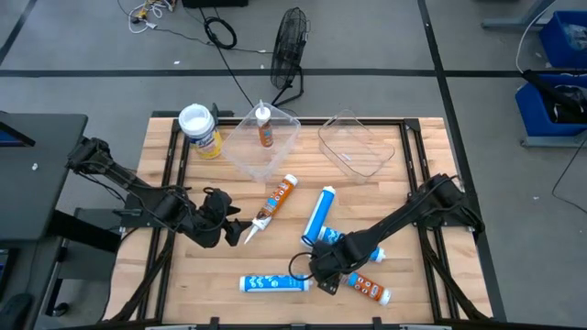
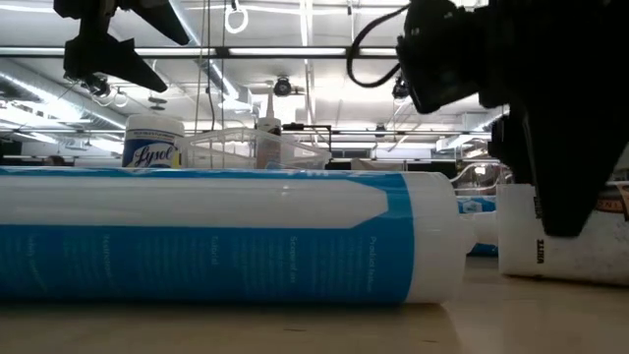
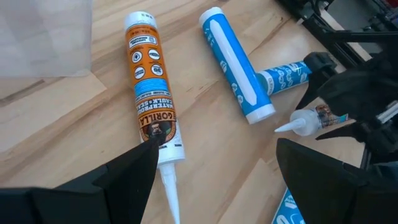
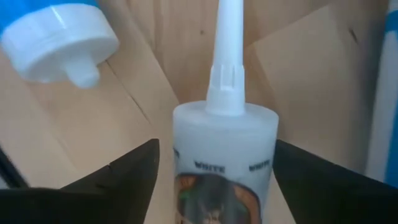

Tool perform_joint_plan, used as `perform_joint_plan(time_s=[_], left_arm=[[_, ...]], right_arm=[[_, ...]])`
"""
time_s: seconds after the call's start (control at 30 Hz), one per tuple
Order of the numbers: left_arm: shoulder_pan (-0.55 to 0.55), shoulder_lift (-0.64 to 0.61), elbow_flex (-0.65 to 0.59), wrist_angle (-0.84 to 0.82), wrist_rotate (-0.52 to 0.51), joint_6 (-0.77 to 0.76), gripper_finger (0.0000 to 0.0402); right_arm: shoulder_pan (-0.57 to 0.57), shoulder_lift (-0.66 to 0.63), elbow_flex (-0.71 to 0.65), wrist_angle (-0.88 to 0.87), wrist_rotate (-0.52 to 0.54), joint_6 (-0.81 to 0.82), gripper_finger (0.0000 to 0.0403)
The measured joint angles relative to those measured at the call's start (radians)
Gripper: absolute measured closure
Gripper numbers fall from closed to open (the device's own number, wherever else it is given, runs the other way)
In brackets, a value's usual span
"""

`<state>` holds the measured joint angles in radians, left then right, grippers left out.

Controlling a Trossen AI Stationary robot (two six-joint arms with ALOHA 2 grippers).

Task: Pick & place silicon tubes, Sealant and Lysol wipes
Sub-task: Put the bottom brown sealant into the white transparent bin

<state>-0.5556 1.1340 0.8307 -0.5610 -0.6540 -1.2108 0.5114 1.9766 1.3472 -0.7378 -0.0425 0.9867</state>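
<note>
The yellow Lysol wipes canister (image 1: 202,130) with its white lid stands upright at the far left. An orange-labelled sealant tube (image 1: 277,200) lies mid-table with its nozzle toward my left gripper (image 1: 226,229). That gripper is open and raised above the nozzle end (image 3: 169,186), touching nothing. My right gripper (image 1: 326,278) is open and low at the near edge. Its fingers stand on either side of a white tube with an orange label (image 4: 224,155), at its nozzle shoulder. Three blue-and-white tubes (image 1: 319,215) (image 1: 273,284) (image 1: 371,252) lie around it. My right gripper's fingers (image 4: 311,180) stand level on both sides of the white tube's shoulder end (image 4: 261,134), along the tube, which lies on the table. I cannot tell whether either finger touches it.
Two clear plastic bins stand at the far side. The left one (image 1: 240,151) holds one upright tube (image 1: 264,128), and the right one (image 1: 356,147) shows nothing inside. A blue tube's white cap (image 4: 59,40) lies close beside my right gripper. Black frame rails (image 1: 171,147) run along the table's sides.
</note>
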Motion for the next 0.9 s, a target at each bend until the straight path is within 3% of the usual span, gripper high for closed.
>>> perform_joint_plan(time_s=[0.4,0.9], left_arm=[[0.0,0.0,0.0,-0.001,0.001,0.001,0.0072],[0.0,0.0,0.0,0.0,0.0,0.01,0.0072]], right_arm=[[0.0,0.012,0.0,0.014,0.007,0.0,0.0191],[0.001,-0.003,0.025,-0.007,0.006,0.05,0.0192]])
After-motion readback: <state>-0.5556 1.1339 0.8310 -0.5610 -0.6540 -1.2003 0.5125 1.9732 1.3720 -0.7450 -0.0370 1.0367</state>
